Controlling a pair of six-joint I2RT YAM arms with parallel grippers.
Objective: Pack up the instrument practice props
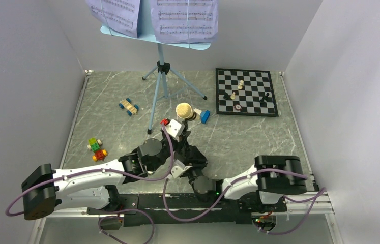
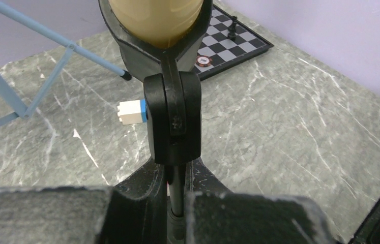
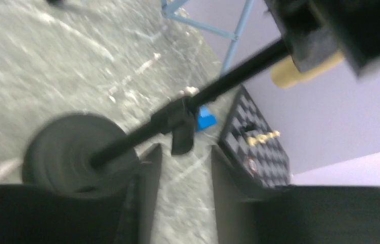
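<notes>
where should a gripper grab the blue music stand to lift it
Probably its bare upright pole between tray and tripod hub, from the near side: it is thin and vertical, while the tray carries sheet-music pages and the legs splay outward.

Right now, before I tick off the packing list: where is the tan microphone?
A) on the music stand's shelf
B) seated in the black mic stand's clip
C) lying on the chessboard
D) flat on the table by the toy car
B: in the left wrist view the microphone sits cradled in the forked clip at the top of the mic stand.
</notes>
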